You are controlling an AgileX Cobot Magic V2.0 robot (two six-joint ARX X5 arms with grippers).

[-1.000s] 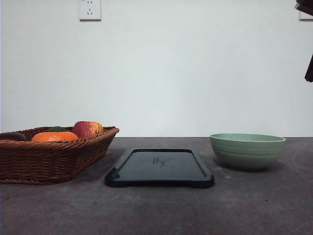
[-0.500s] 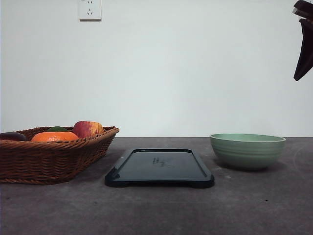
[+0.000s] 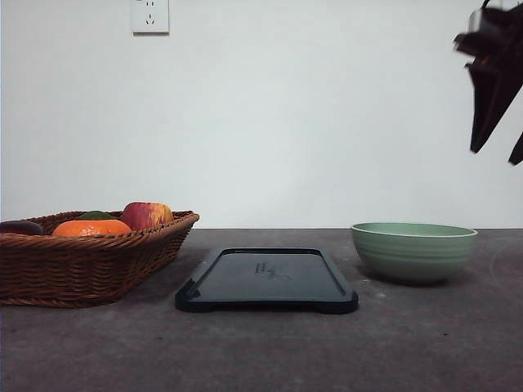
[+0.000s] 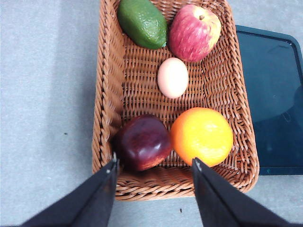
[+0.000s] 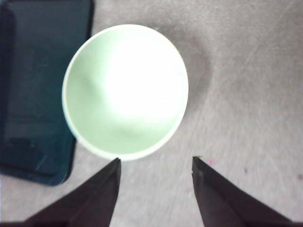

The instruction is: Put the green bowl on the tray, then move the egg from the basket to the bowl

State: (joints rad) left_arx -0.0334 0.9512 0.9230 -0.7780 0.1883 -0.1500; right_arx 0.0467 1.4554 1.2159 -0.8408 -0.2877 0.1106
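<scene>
At the far left, the basket (image 3: 86,255) rests on the grey surface (image 3: 261,351), its woven wall hiding the egg from the front; the left wrist view looks straight down into it and shows the egg (image 4: 173,77) lying loose in the middle, just below a green avocado (image 4: 142,22) and a red apple (image 4: 194,32) and apart from a dark plum (image 4: 142,142) and an orange (image 4: 202,135). The left tool (image 4: 155,165) hangs above the basket's near rim with its jaws spread and nothing between them, apparently parked there so the egg is within reach once the bowl is set. Just beside the basket, the tray (image 3: 266,280) lies flat and bare in the middle of the surface, its open face ready to receive the bowl. Further right, the green bowl (image 3: 413,251) stands upright on the surface, near the tray but off it, so the first step is not yet done. The right tool (image 5: 156,163) is high over the bowl, released and holding nothing; its fingers straddle the surface just off the bowl's rim, which suggests an approach aimed at pinching that rim.
</scene>
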